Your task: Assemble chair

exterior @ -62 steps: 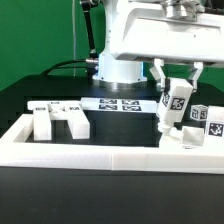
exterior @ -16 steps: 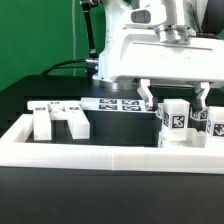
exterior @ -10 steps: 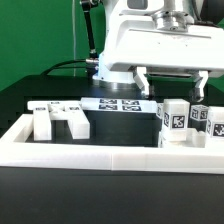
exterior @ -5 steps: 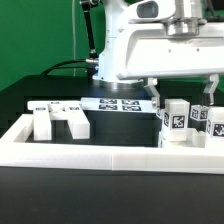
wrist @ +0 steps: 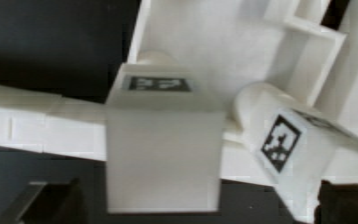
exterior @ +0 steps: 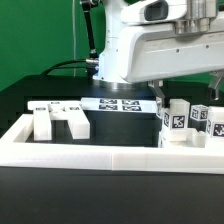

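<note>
The arm [exterior: 150,50] is glossy white, its rounded shells forming a broad boxy housing below a cylindrical link [exterior: 118,68]. A shiny silver ring (cut off by the frame's edge) sits on top. The claw [exterior: 186,97] has grey, dark-edged fingers [exterior: 156,96]. A thin black cable [exterior: 60,66] meets the base.

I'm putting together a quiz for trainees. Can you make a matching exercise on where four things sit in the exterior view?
Things:
1 marker board
2 tagged block
3 long rail
4 cluster of white parts

Places:
A the exterior view's left
B along the front
C back middle, lying flat
D the exterior view's right

Pairs: 1-C; 2-D; 3-B; 4-A
</note>
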Motion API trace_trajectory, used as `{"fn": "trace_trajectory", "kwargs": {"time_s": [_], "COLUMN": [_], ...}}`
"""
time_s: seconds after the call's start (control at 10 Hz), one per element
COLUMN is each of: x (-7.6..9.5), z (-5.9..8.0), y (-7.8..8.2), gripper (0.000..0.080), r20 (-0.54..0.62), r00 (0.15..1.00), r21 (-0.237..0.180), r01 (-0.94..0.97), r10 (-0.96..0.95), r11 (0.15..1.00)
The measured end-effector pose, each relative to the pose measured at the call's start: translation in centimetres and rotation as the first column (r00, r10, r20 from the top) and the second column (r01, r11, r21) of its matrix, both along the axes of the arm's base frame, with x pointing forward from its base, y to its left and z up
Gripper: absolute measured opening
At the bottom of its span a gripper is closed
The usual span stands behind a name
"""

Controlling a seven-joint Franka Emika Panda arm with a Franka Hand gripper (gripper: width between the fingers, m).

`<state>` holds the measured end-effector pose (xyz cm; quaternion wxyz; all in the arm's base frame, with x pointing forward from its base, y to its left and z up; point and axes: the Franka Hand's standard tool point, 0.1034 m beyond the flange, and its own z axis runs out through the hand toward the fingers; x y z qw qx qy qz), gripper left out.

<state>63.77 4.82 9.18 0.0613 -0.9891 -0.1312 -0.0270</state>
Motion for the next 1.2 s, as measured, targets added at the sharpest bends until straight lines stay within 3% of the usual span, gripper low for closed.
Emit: {"fn": "trace_trajectory", "kwargs": {"time_s": [0.7, 0.9, 1.0, 1.1, 1.2], "x": [-0.6, -0.6, -0.6, -0.6, -0.6], "z": [-1.2, -1.5, -1.5, -1.5, -1.5], "y": [-0.6, -0.8, -0.8, -0.8, -0.8], "gripper": [0.0649, 0.0386, 0.0386, 0.0289, 0.0289], "r20": [0.040, 0.052, 0.053, 0.052, 0.050], "r00": [0.999, 0.998, 0.998, 0.998, 0.999], "r21": [-0.013, -0.016, -0.016, -0.015, -0.012], "r01": [-0.018, -0.035, -0.036, -0.031, -0.010], "r10": [0.018, 0.036, 0.037, 0.032, 0.011], "r11": [1.000, 0.999, 0.999, 0.999, 1.000]}}
